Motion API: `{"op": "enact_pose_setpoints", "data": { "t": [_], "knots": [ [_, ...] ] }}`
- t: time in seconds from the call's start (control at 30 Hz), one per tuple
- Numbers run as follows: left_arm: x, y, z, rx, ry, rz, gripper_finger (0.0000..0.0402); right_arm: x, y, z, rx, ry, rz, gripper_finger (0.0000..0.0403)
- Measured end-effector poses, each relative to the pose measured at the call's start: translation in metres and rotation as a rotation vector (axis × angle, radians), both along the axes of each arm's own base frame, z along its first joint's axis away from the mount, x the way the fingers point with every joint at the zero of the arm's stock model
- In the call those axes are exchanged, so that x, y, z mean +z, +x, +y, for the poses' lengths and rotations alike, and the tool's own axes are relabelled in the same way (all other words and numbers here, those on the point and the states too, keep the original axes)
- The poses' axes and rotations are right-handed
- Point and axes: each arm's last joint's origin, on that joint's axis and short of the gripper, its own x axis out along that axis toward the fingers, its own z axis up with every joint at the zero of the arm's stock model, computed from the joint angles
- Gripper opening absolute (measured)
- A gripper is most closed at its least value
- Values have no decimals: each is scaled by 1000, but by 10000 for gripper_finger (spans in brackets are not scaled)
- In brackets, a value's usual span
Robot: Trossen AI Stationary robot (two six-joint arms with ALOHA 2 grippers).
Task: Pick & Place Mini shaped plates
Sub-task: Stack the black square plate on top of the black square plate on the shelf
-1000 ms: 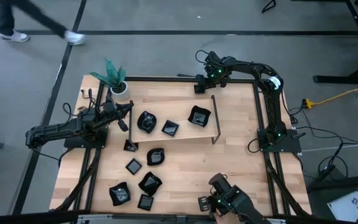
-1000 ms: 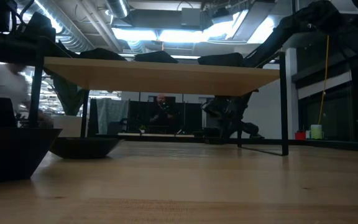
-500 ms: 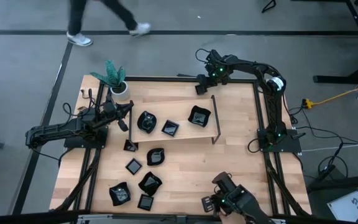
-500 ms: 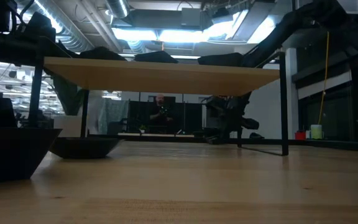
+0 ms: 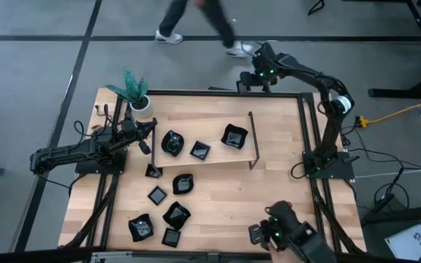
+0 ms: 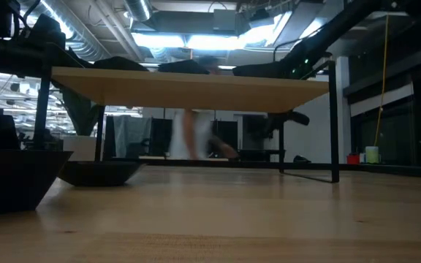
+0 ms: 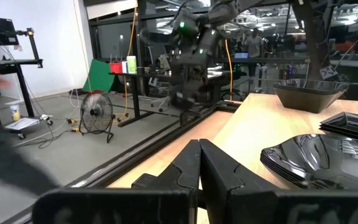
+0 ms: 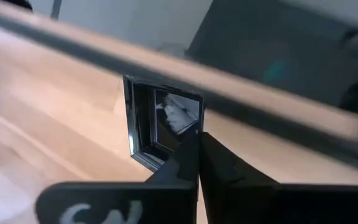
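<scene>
The right gripper (image 8: 197, 140) is clenched on the edge of a small square black plate (image 8: 157, 121), the two dark fingers pressed together over its near rim; in the right wrist view the plate tilts above blurred wood and a dark bar. In the high view the right gripper (image 5: 256, 79) sits at the upper centre-right of the frame, just past the table's far edge, with its arm arching back to a base at the right side of the table (image 5: 218, 197).

The left gripper (image 7: 199, 163) is clenched with nothing between its fingers. In the high view it (image 5: 146, 142) lies at the left middle of the frame, beside the left end of a low wooden shelf (image 5: 218, 120).

Three mini shaped plates rest on that shelf: a rounded one (image 5: 172, 142), a small square one (image 5: 200, 151) and a larger one (image 5: 234, 136) toward the right end. More plates lie on the table in the lower left of the frame: a small one (image 5: 153, 172) by the shelf leg, a rounded one (image 5: 183, 183), a square one (image 5: 157, 195), a leaf-like one (image 5: 176, 215), another (image 5: 141, 228) and a square one (image 5: 171, 237) near the bottom edge.

A white pot with a green plant (image 5: 136, 93) stands at the upper left corner of the table. A person's legs (image 5: 203, 22) cross the floor at the top of the frame.
</scene>
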Motion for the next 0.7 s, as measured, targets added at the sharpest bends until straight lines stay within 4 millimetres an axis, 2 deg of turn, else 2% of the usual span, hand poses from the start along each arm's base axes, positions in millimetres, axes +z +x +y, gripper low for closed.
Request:
{"op": "enact_pose_setpoints", "data": {
  "t": [0.17,0.37,0.7],
  "knots": [
    [0,0,0,0,0,0,4,42,-14,8,-43,-147,-47,5],
    [0,0,0,0,0,0,4,87,-30,28,-39,-287,-103,3],
    [0,0,0,0,0,0,4,137,-33,76,50,-446,-178,4]
  ]
}}
